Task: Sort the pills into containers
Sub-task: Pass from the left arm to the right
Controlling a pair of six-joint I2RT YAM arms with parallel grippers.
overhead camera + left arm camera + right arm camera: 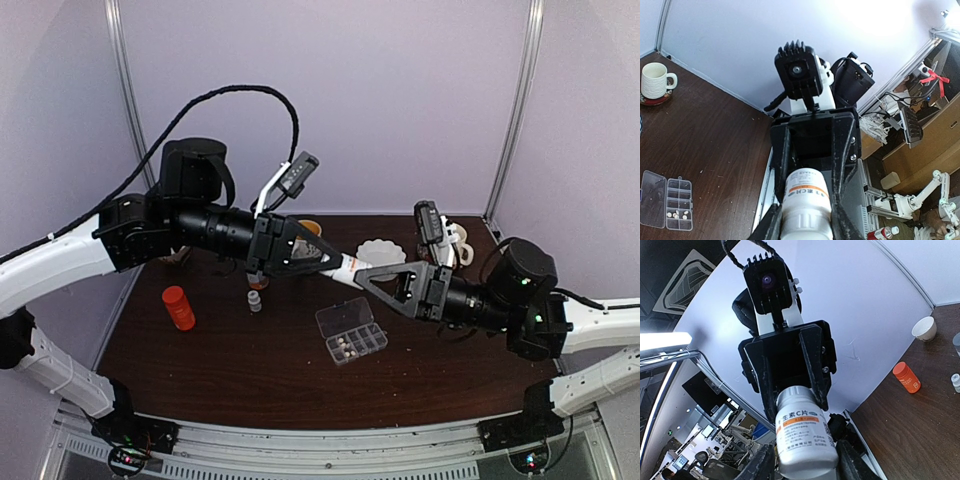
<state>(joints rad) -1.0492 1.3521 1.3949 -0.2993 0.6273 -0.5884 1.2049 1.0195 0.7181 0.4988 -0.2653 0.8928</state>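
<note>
Left gripper (807, 222): fingers clamped on one end of a white bottle (807, 192). The ribbed section between them looks like the cap, but this is not certain.

Right gripper (805, 465): fingers lie against both sides of the bottle's other end. Contact appears made; how firm the grip is cannot be judged.

The arms face each other nose to nose. The bottle bridges them roughly level in mid-air, well above the table (250, 370).

Judgement: the two-ended hold is for unscrewing, one gripper fixing the body while the other turns the cap. The level attitude presumably keeps the contents in once the bottle is open.

Box (680, 187) lies flat on the table, below the bottle and slightly toward the near edge. Its lid (652, 197) is swung open and lies flat beside it, so the compartments are reachable from above. A few pills (679, 215) sit in the compartments at one end; the others look empty.

Orange bottle (178, 307) sits well to the left, apart from both arms.

Task judged early: most of the sorting remains.
</note>
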